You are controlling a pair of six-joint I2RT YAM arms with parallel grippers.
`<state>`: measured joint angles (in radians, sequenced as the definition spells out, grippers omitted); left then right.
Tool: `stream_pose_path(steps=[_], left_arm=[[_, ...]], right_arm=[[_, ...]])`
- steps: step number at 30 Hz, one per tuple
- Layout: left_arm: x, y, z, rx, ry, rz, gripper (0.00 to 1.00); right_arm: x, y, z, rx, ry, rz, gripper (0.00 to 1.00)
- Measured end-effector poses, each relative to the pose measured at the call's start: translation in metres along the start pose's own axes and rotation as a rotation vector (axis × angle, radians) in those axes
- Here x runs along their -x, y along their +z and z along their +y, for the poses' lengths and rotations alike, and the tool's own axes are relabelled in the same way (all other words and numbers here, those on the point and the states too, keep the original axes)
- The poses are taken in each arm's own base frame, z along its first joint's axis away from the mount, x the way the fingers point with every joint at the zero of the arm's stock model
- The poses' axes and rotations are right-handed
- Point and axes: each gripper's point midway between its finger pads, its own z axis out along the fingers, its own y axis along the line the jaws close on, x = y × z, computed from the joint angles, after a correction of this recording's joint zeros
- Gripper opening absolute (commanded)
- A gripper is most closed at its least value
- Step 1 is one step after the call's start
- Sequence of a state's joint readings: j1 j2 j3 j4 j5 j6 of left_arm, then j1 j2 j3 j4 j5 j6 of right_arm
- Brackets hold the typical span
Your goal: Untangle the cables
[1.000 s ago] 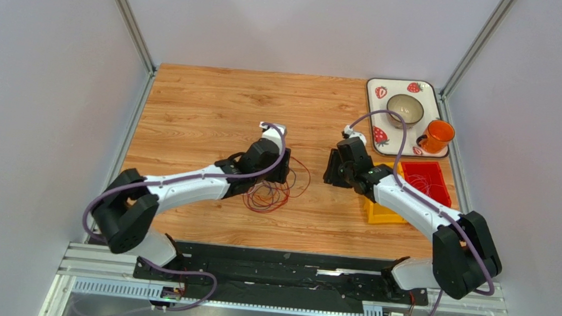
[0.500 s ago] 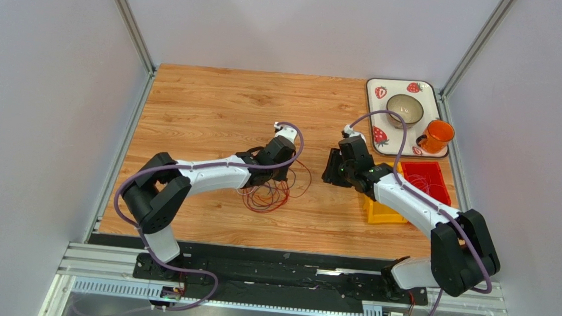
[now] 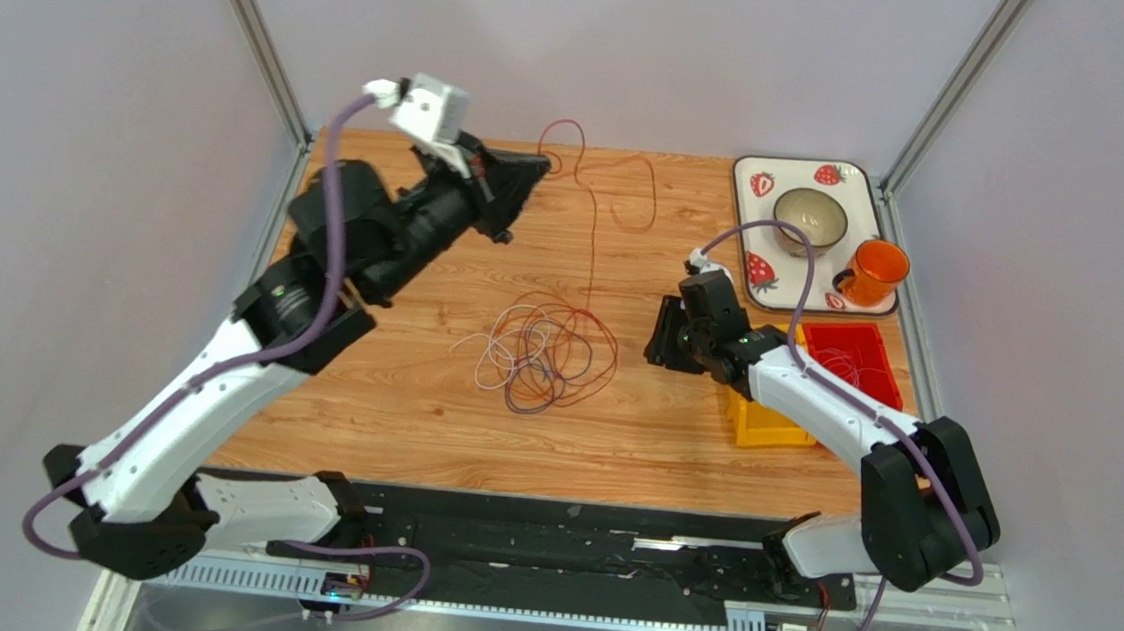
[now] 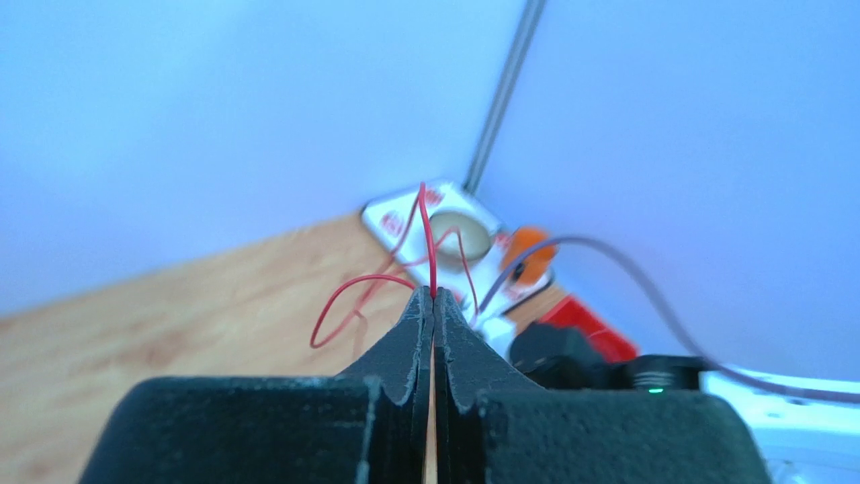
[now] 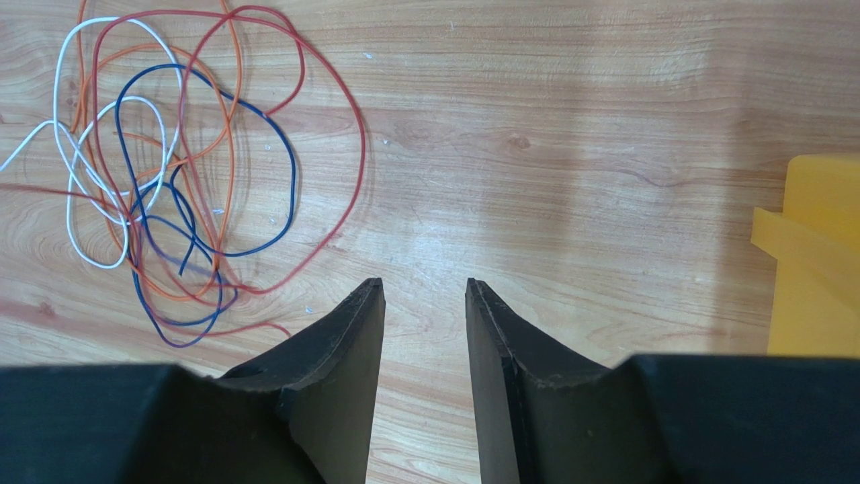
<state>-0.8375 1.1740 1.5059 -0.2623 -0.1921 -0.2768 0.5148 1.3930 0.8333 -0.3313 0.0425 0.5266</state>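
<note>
We are drawing one red cable (image 4: 428, 242) free
Our left pincer (image 4: 433, 303), clenched on it, is now rising high; the other cables (image 3: 537, 362) are lying on the surface (image 3: 665, 429) below it, ahead-left of our released right pincer (image 5: 424, 287).

Cable pile (image 3: 542, 356) lies mid tabletop (image 3: 474, 270). Left claw (image 3: 539, 168) is raised behind and left of the pile, pinching a lifted cable (image 3: 592, 258) that runs down into it. Right claw (image 3: 658, 341) is just right of the pile, apart. Tray (image 3: 754, 162) sits in the far-right corner, bowl (image 3: 811, 215) on it, cup (image 3: 873, 271) at its right edge, bins (image 3: 870, 345) in front.
</note>
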Motion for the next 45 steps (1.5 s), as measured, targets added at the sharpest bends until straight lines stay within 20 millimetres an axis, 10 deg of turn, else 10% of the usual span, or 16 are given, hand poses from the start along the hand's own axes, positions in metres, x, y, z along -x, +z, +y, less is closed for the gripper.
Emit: stream_pose_path(steps=[4,8,13,17,22,32,40,45], left_arm=[[0.053,-0.037,-0.024,-0.144,-0.002,-0.139,0.00],[0.038,-0.042,-0.038,-0.239,0.000,-0.122,0.00],[-0.072,-0.024,-0.032,-0.265,-0.031,0.109,0.00],[-0.197,-0.033,-0.010,-0.211,-0.091,0.395,0.00],[-0.261,-0.055,-0.009,-0.224,-0.176,0.549,0.00],[-0.272,-0.064,-0.078,-0.498,-0.219,0.604,0.00],[-0.225,-0.044,-0.143,-0.671,-0.182,0.502,0.00],[-0.243,-0.029,-0.137,-0.613,-0.153,0.492,0.00]], right_arm=[[0.001,0.000,-0.002,-0.003,0.006,-0.003,0.39],[0.004,-0.002,-0.009,-0.005,0.035,-0.024,0.40],[0.007,-0.015,-0.027,0.003,0.109,-0.077,0.40],[0.011,-0.019,-0.028,0.024,0.135,-0.099,0.40],[0.011,-0.018,-0.023,0.048,0.134,-0.093,0.40],[0.010,-0.024,-0.024,0.059,0.151,-0.124,0.40],[0.018,-0.045,-0.057,-0.017,0.294,-0.264,0.40],[0.025,-0.056,-0.074,-0.084,0.332,-0.317,0.41]])
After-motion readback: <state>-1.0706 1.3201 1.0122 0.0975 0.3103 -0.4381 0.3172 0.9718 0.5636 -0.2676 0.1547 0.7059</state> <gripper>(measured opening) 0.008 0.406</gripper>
